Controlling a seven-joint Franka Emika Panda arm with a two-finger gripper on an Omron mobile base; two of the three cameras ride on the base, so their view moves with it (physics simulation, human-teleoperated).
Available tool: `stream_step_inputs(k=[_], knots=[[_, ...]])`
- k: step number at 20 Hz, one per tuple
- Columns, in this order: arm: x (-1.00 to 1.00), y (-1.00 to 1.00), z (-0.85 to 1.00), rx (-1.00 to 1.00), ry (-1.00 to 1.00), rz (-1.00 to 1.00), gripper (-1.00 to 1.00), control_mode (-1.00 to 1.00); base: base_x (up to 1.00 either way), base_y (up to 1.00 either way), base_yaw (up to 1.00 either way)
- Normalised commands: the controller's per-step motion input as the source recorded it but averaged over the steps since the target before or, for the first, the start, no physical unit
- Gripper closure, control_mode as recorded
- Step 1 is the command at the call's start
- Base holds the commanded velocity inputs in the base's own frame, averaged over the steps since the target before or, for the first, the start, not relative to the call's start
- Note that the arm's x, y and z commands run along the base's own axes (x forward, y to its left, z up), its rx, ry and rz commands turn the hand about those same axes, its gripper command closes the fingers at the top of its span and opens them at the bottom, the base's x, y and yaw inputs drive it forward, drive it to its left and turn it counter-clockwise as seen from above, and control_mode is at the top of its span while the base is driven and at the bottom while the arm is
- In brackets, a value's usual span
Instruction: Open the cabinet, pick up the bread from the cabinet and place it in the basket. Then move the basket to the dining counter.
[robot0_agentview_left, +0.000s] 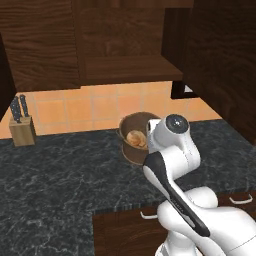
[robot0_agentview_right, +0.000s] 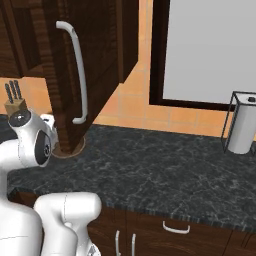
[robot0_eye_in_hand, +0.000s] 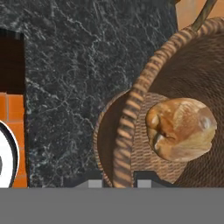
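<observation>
The brown woven basket (robot0_agentview_left: 129, 125) stands on the black marbled counter (robot0_agentview_left: 60, 170) under the cabinet (robot0_agentview_left: 125, 45), whose tall door (robot0_agentview_right: 100, 60) with its silver bar handle (robot0_agentview_right: 79, 75) hangs open. The golden-tan bread (robot0_agentview_left: 135, 138) lies inside the basket (robot0_eye_in_hand: 131, 105), and in the hand view the bread (robot0_eye_in_hand: 181, 129) rests on the woven floor. My gripper (robot0_eye_in_hand: 118, 183) sits over the near rim, one fingertip outside the wall and one inside, pinched on the rim. In the left base view my own arm hides the hand. A sliver of the basket (robot0_agentview_right: 67, 150) peeks out below the door.
A knife block (robot0_agentview_left: 22, 131) stands at the counter's back left. A paper towel holder (robot0_agentview_right: 242, 125) is far right by the window (robot0_agentview_right: 215, 50). The open door overhangs the counter just right of the basket. Drawers with silver handles (robot0_agentview_left: 240, 199) run below the counter edge.
</observation>
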Motion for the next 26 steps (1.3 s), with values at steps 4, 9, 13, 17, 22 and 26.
stream_step_inputs(k=[4,9,13,17,22,26], knots=[[-0.24,-0.09,0.28,0.01,0.10,0.00,1.00,-1.00,0.00,0.00,0.00],[0.00,0.00,0.00,0.00,0.00,0.00,1.00,-1.00,0.00,0.00,0.00],[0.00,0.00,0.00,0.00,0.00,0.00,1.00,-1.00,0.00,0.00,0.00],[-0.22,0.00,0.00,0.00,0.00,0.00,1.00,1.00,-0.75,0.01,0.00],[0.00,0.00,0.00,0.00,0.00,0.00,1.00,1.00,-1.00,0.00,0.00],[0.00,0.00,0.00,0.00,0.00,0.00,1.00,1.00,-0.66,0.00,-0.43]])
